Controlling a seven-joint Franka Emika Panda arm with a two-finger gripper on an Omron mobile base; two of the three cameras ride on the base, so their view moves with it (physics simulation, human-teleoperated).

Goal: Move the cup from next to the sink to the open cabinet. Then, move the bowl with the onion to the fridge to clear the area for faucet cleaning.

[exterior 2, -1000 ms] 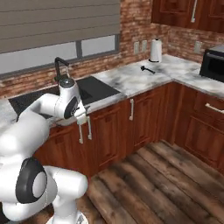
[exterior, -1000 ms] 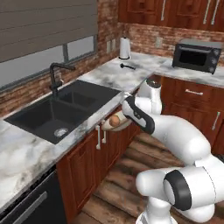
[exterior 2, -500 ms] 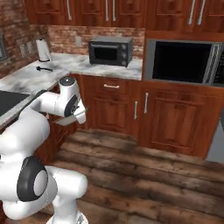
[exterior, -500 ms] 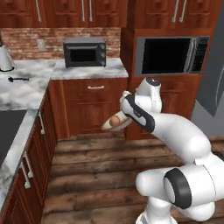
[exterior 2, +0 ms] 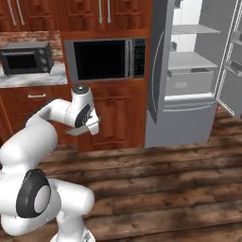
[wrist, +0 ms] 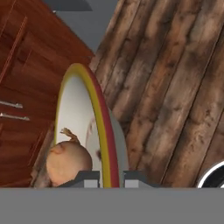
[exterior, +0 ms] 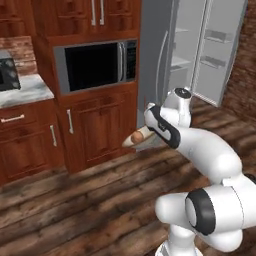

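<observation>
My gripper (wrist: 109,178) is shut on the rim of the bowl (wrist: 104,122) and carries it above the wooden floor. The onion (wrist: 68,162) lies inside the bowl, against its pale inner wall. In the left base view the bowl (exterior: 145,137) with the onion (exterior: 136,136) sticks out to the left of the gripper (exterior: 153,132). In the right base view the bowl (exterior 2: 77,130) sits under the hand, by the gripper (exterior 2: 90,125). The fridge (exterior 2: 163,71) stands open to the right, its pale shelves (exterior: 202,47) showing. The cup, sink, faucet and open cabinet are out of view.
A built-in black microwave (exterior 2: 105,58) sits in reddish-brown cabinets (exterior: 95,130) right behind the bowl. A toaster oven (exterior 2: 26,56) stands on the marble counter (exterior: 22,90) at the left. The fridge door (exterior 2: 231,75) swings out at the far right. Wooden floor (exterior 2: 156,189) lies ahead.
The whole picture has swung from the sink counter past the microwave to the fridge, so the base has turned. The bowl with the onion stays in the gripper.
</observation>
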